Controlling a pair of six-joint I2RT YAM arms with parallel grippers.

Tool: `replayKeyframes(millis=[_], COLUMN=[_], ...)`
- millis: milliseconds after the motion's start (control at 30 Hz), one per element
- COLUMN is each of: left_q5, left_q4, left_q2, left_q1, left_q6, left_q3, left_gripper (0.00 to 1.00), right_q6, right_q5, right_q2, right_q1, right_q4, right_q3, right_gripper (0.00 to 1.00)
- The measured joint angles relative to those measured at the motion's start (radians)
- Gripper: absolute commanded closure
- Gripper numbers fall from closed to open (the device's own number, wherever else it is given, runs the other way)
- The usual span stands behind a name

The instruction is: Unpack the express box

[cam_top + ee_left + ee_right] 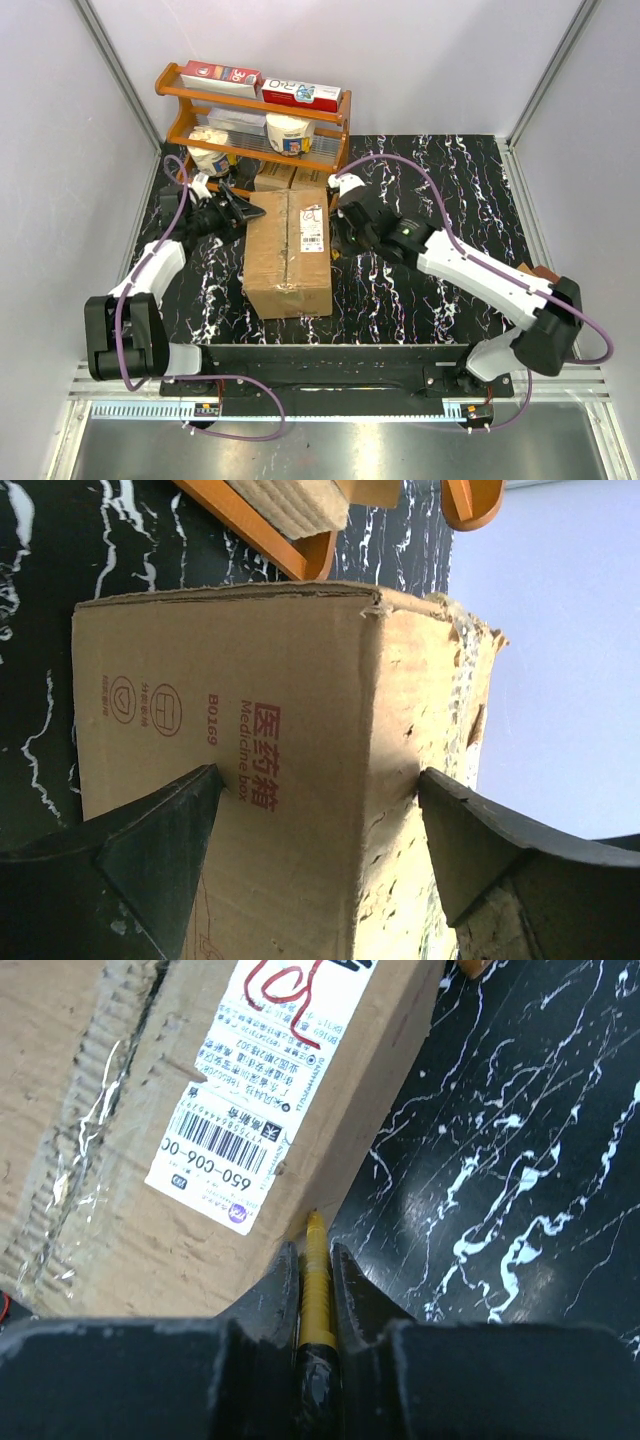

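The express box (288, 255) is a big brown carton in the middle of the black marbled table, flaps down, with clear tape along its seam and a white label (313, 228). My left gripper (250, 212) is open at the box's far left corner. In the left wrist view its fingers (160, 830) straddle the box's edge (390, 730), one by the printed side and one by the top. My right gripper (335, 215) is shut on a yellow-tipped black tool (316, 1280). The tool's tip touches the box's right top edge (330, 1185) just below the label (265, 1090).
An orange wooden shelf (255, 110) stands behind the box, holding flat red-and-white boxes (300, 93) and white tubs (288, 132). Small tan cartons (290, 178) sit on the shelf's lowest tier. White walls enclose the table on three sides.
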Motion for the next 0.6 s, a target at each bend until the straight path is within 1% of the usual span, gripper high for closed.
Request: replayKeyframes(millis=[100, 200, 267, 333, 433, 600], left_q5=[0.009, 0.009, 0.008, 0.006, -0.011, -0.014], left_q4=[0.014, 0.013, 0.015, 0.020, 0.050, 0.144], left_q2=[0.024, 0.033, 0.034, 0.047, 0.095, 0.218], left_q1=[-0.023, -0.032, -0.043, -0.063, -0.126, -0.236], left_q6=[-0.007, -0.008, -0.007, -0.006, 0.008, 0.000], left_q3=[0.016, 0.033, 0.048, 0.069, 0.114, 0.189], left_gripper=[0.14, 0.14, 0.16, 0.21, 0.26, 0.27], right_q6=[0.026, 0.032, 0.031, 0.028, 0.023, 0.053], right_q5=[0.003, 0.012, 0.012, 0.013, 0.021, 0.051], right_q2=[-0.050, -0.059, -0.059, -0.060, -0.072, -0.112], right_q1=[0.010, 0.010, 0.011, 0.011, 0.011, 0.014], right_q4=[-0.011, -0.018, -0.022, -0.028, -0.058, -0.132], right_q3=[-0.032, -0.038, -0.038, -0.038, -0.040, -0.045], right_gripper=[1.00, 1.00, 1.00, 1.00, 1.00, 1.00])
